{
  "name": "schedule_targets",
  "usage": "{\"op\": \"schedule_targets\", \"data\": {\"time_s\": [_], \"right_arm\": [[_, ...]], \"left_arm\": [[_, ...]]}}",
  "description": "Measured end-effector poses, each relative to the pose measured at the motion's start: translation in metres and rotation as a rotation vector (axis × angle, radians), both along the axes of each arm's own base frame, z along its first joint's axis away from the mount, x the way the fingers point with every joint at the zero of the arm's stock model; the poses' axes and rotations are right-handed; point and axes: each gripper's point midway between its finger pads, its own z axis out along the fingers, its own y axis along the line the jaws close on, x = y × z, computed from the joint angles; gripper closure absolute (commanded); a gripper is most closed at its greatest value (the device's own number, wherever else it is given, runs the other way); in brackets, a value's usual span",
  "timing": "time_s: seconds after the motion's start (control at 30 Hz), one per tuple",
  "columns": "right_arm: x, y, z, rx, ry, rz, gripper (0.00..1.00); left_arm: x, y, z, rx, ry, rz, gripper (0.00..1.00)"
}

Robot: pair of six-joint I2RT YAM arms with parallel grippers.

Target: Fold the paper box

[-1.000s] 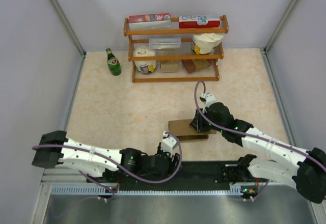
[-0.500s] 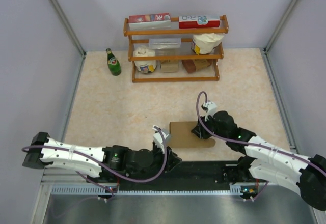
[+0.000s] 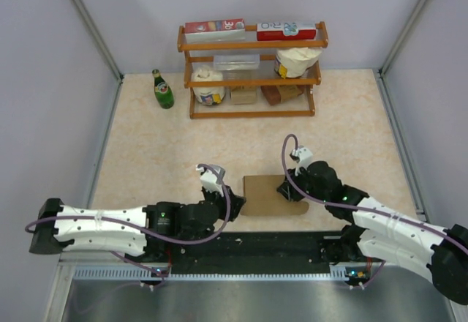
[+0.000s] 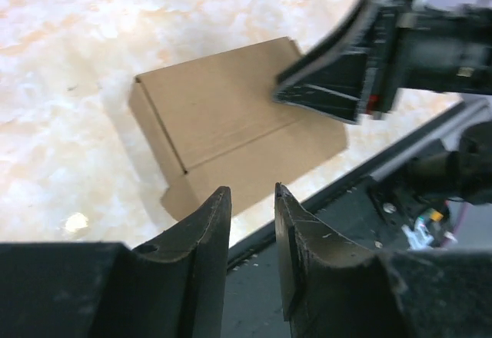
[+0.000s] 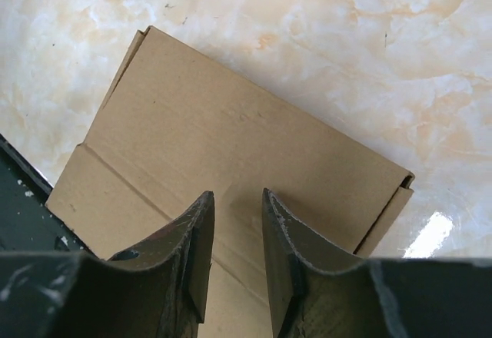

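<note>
Pincers first: both stand a little apart and neither grips anything. My left pincer hangs just beside the left end of the paper box with nothing in its narrow gap. The right pincer is over the right end, and its tips look to be resting on the cardboard, though I can't swear to contact.

Layout, big to small: the marbled worktop carries the box lying flat at its near edge, between the two arms, long axis running left to right. The right arm is nearer, basically on top of it. One wide flap pokes out toward the black rail, and I reckon that's what needs tucking, probably from the left side.
</note>
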Motion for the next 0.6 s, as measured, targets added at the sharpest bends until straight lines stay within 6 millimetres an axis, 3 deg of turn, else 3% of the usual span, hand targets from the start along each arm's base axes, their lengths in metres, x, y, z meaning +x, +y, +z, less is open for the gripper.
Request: {"op": "schedule_targets", "data": {"time_s": [0.13,0.3,0.6], "right_arm": [[-0.004,-0.002,0.014,0.037,-0.021,-0.004,0.68],[-0.015,0.008,0.030,0.112,-0.022,0.062,0.69],[-0.038,0.027,0.004,0.115,0.140,0.185,0.70]], "left_arm": [[0.014,0.003,-0.025,0.089,0.032,0.042,0.66],[0.016,0.000,-0.046,0.152,0.067,0.029,0.66],[0.017,-0.011,-0.053,0.144,0.100,0.006,0.66]]}}
